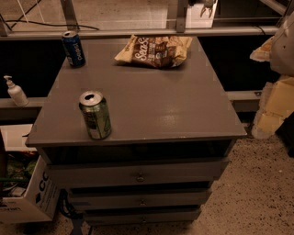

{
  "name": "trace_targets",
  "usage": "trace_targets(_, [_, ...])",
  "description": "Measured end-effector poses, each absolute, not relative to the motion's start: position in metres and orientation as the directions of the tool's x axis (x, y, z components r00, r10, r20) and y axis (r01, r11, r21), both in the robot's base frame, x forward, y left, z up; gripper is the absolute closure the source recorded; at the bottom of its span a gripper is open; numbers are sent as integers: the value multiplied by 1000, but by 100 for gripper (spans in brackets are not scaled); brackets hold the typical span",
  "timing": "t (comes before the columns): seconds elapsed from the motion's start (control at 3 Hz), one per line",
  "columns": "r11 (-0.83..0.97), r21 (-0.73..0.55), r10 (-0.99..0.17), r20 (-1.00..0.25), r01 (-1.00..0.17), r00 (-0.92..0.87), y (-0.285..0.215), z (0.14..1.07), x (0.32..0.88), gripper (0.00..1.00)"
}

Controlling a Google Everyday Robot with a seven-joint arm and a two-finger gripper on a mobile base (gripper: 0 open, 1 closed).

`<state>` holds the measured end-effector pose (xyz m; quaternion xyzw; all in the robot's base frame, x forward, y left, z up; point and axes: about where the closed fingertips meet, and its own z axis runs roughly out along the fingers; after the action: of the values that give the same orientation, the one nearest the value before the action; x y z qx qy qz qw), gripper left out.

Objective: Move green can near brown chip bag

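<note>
Green can (95,114) stands ungrasped at front-left of the drawer cabinet (183,105), well apart from brown chip bag (154,50), since gripper (207,6) sits off to the right, opening can't tell.

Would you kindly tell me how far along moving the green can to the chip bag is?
Done: nothing yet; the green can stands at the table's front left, far from the bag at the back. In hand: nothing; the tool hangs at the picture's right edge, away from the can. Left: grasp the can, carry it back, set it by the bag.
</note>
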<state>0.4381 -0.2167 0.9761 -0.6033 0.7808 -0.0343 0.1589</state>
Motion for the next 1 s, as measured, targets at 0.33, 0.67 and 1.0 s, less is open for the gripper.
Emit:
trace_targets(0.33, [270, -245, -953, -207, -931, -221, -217, 976, 438, 0])
trace_targets(0.67, [263, -230, -947, -246, -937, -206, -210, 970, 443, 0])
trace_targets(1.0, [273, -198, -911, -368, -941, -187, -193, 954, 450, 0])
